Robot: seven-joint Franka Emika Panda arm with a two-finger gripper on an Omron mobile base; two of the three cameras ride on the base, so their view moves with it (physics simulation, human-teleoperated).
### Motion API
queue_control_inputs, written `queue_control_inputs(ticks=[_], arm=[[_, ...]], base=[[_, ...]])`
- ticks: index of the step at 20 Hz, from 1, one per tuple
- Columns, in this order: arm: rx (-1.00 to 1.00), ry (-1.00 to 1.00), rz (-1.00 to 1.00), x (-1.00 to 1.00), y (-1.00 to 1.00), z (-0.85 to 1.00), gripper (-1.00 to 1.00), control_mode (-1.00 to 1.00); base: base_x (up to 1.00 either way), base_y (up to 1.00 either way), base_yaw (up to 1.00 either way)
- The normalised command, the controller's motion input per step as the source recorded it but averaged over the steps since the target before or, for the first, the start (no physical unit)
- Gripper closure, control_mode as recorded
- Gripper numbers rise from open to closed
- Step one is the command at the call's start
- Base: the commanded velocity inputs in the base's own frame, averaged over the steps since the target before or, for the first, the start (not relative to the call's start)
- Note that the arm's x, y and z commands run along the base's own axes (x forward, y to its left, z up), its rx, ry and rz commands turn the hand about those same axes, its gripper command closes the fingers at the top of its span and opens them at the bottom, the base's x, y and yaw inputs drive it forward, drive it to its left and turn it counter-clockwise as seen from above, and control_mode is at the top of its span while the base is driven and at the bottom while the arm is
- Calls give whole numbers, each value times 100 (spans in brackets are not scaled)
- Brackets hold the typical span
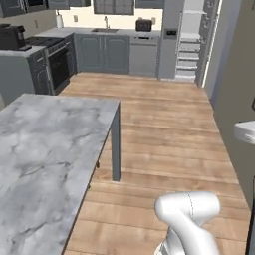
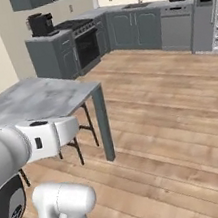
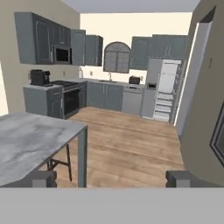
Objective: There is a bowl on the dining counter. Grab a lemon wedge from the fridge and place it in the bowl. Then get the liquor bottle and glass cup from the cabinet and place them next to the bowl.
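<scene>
The gripper (image 3: 112,178) points across the kitchen with its 2 fingers (image 3: 43,178) spread wide, released, nothing between them.

In the hand view the dining counter (image 3: 30,140) fills the 8 o'clock area; its near corner and 1 blue-grey leg (image 3: 82,157) stand at the edge of the wooden floor (image 3: 127,140). A dark stool (image 3: 61,162) is tucked under the marble top beside that leg. From the leg toward 12 o'clock and 3 o'clock the floor runs bare up to the far cabinets.

The fridge (image 3: 162,89) stands at 1 o'clock on the far wall, 1 door swung open, pale shelves showing inside. In the left base view it sits at 1 o'clock too (image 1: 191,40), with the beige wall (image 1: 234,74) closing in the floor's right edge.

Wall cabinets (image 3: 37,39) hang at 10 o'clock above the stove (image 3: 70,94); a coffee machine (image 3: 39,77) sits on the worktop beside it.

In the right base view the counter's corner (image 2: 43,99) lies at 9 o'clock, with open floor to its right. The visible marble carries nothing.
</scene>
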Motion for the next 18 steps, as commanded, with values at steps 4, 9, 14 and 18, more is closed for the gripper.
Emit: queue_control_inputs(ticks=[4, 9, 14, 18], arm=[[0, 0, 0, 0, 0, 0, -100, 100], [0, 0, 0, 0, 0, 0, -100, 100], [0, 0, 0, 0, 0, 0, -100, 100], [0, 0, 0, 0, 0, 0, -100, 100]], base=[[72, -92, 27], [71, -93, 27], [76, -91, 26], [88, -85, 25]])
